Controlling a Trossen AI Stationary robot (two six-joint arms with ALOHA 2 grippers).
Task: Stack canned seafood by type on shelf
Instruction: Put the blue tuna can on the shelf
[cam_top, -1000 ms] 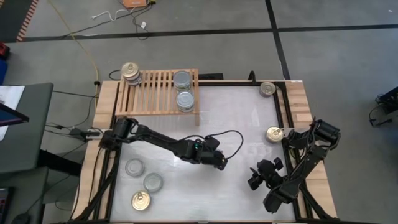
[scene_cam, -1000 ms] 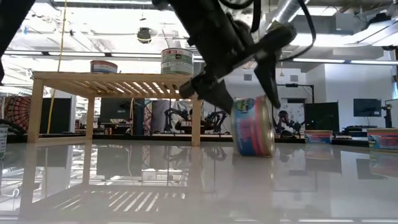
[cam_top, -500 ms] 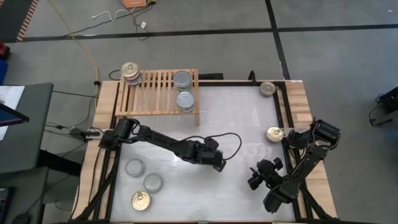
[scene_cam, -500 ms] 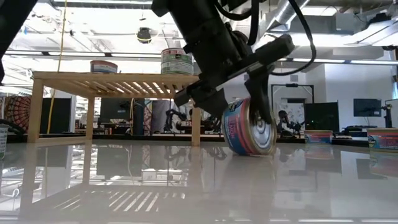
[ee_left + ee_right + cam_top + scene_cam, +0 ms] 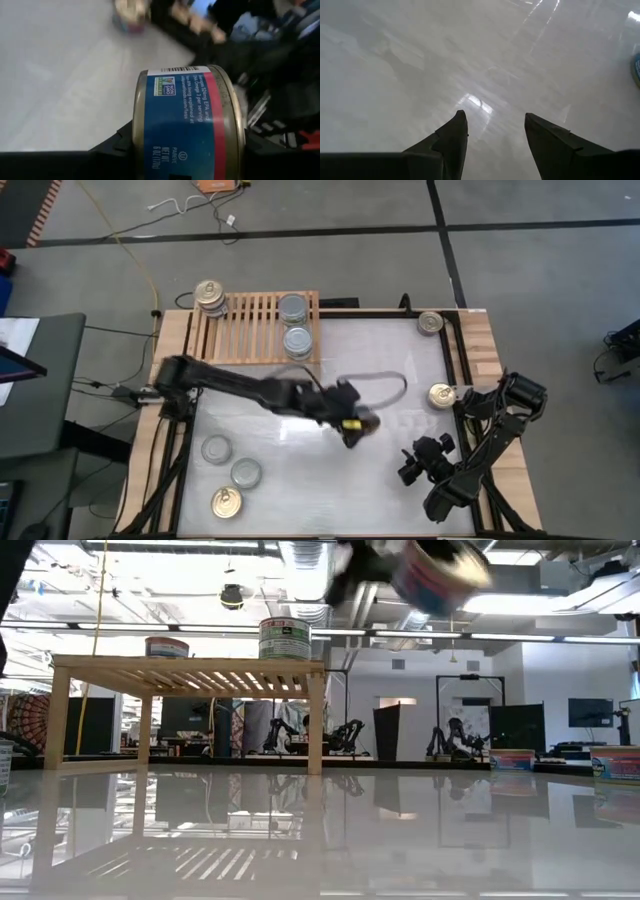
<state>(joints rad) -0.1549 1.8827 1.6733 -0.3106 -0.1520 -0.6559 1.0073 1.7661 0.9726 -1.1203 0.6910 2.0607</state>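
Two arms work over the white table (image 5: 400, 370). On the left side, three loose cans (image 5: 232, 473) lie flat near the front edge, well apart from any fingers. Behind them stands the wooden shelf (image 5: 250, 330), with a gold-topped stack (image 5: 209, 297) at its left end and two silver-topped cans (image 5: 294, 323) near its right end; in the low view one of these, a green-labelled can (image 5: 284, 639), sits on the slatted top.

At mid-table the left gripper (image 5: 355, 427) hangs above the surface, its fingers pinching a blue-and-red labelled can (image 5: 187, 122). In the left wrist view the can lies on its side between the two dark fingers (image 5: 115, 145), which press on its top and bottom ends. The low view shows the same can (image 5: 440, 570) lifted high, clear of the tabletop and above shelf height.

Farther right, two gold-topped cans (image 5: 441, 394) rest near the table's right edge, one by the far corner. The right gripper (image 5: 413, 463) waits low at the front right, its fingers (image 5: 450, 137) spread with only bare table between them.
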